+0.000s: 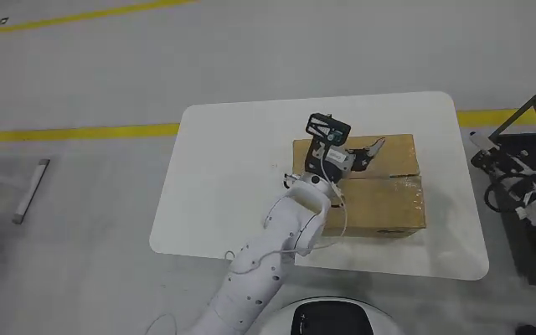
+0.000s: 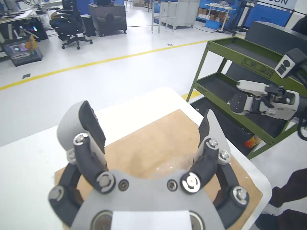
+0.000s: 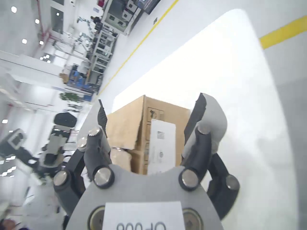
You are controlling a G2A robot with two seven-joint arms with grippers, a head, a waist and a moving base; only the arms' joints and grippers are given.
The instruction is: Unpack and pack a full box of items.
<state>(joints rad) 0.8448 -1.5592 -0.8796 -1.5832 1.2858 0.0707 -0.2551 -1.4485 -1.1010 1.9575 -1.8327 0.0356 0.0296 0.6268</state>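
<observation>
One taped cardboard box [image 1: 377, 205] on the table [image 1: 226, 167] | we judge it stiff, heavy | left tool [image 2: 145, 108] spread empty over its top, right tool [image 3: 151, 98] spread empty | we'd grip its top edges.

bright overhead light washes out the table [image 3: 227, 72].

White jointed left arm [image 1: 285, 226] stretched forward, grey-and-black left gripper [image 2: 146, 113] spread wide, grey-and-black right gripper [image 3: 151, 104] likewise spread
</observation>
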